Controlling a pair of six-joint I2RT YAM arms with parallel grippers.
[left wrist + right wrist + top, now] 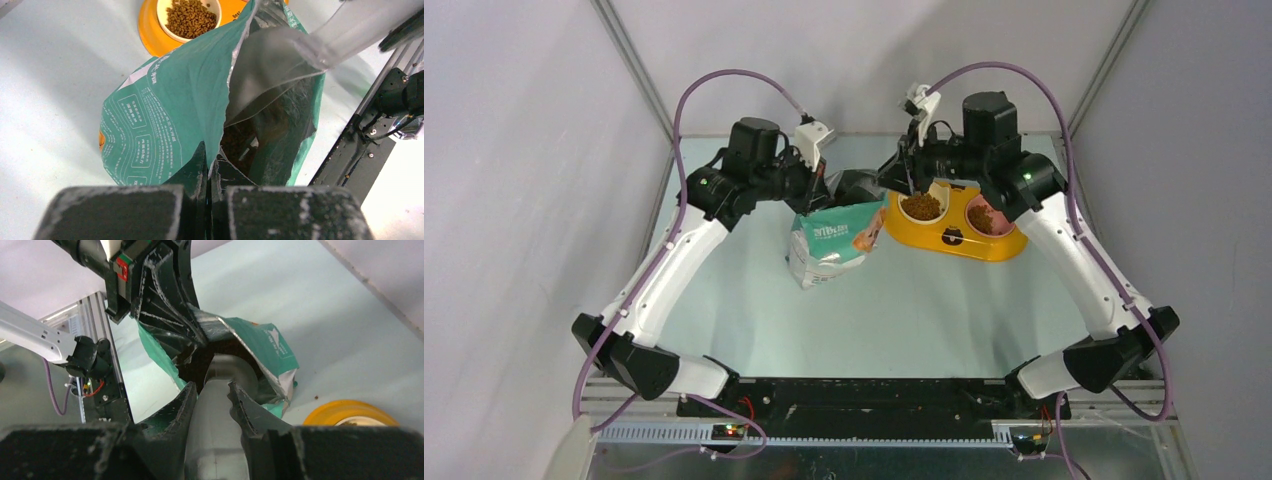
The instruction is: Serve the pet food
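Note:
The teal-and-white bag (832,240) stands upright mid-table. My left gripper (209,161) is shut on the torn top edge of the bag (165,115), holding its mouth open. My right gripper (212,388) is shut on the handle of the clear plastic scoop (215,430), whose bowl (280,55) reaches down into the bag's mouth. Dark pet food (245,145) shows inside the bag. More brown pet food (921,207) fills both bowls of the yellow feeder (944,240), just right of the bag. In the top view my right gripper (896,182) hovers beside the bag's opening.
The yellow feeder (345,412) sits close to the bag's right side. A stray kibble pellet (316,397) lies on the table. The right arm's links (395,95) cross beside the bag. Grey walls (524,150) close in the table at the back and sides.

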